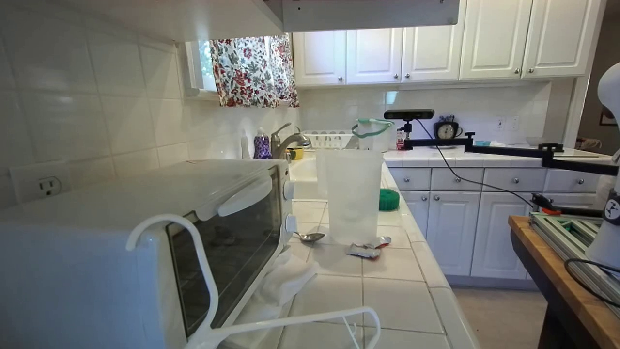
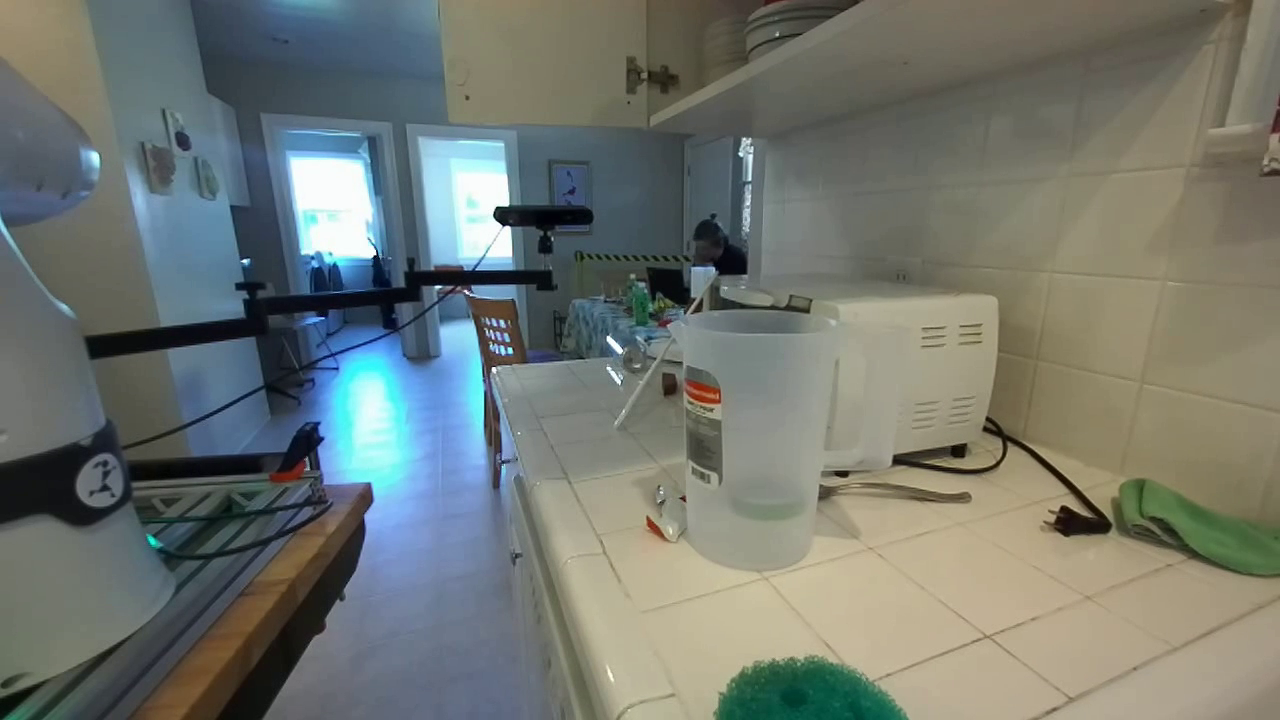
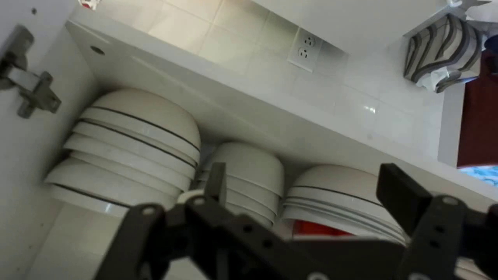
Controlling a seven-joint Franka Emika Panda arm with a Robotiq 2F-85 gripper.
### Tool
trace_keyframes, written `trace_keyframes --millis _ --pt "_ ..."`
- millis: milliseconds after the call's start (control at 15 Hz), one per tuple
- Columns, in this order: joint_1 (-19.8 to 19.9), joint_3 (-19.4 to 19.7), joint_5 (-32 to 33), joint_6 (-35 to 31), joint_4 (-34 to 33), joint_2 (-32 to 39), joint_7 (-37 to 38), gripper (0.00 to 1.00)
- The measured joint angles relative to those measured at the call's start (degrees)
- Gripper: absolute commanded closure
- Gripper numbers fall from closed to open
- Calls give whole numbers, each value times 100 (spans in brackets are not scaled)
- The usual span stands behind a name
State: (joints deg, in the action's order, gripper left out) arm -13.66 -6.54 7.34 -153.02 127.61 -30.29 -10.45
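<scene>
In the wrist view my gripper [image 3: 307, 190] stands open, its dark fingers spread wide with nothing between the pads. Beyond it, stacks of white bowls rest on a cabinet shelf [image 3: 237, 112]. One finger overlaps the middle stack of small bowls [image 3: 253, 167]; between the fingers appears a stack of wider bowls [image 3: 338, 179] with a thin dark line. Something red [image 3: 319, 228] shows beside that stack. Farther left is a taller bowl stack [image 3: 144, 144]. Contact with any bowl cannot be made out. Both exterior views show only lower parts of the arm [image 1: 605, 228], not the gripper.
A cabinet hinge [image 3: 31, 77] juts out left in the wrist view. Below the open shelf [image 2: 900, 70], a frosted pitcher [image 2: 755, 430] stands on the tiled counter near a white toaster oven [image 2: 920, 360], wrappers [image 1: 365, 251], a spoon [image 1: 310, 237] and a green scrubber [image 1: 389, 199].
</scene>
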Motion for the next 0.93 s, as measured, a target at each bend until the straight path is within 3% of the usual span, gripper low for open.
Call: trace_keyframes --millis 533,933 --pt "-528 -41 -819 160 -1315 826 -10 0" --pt "-590 20 -1600 198 -1965 1430 -107 0"
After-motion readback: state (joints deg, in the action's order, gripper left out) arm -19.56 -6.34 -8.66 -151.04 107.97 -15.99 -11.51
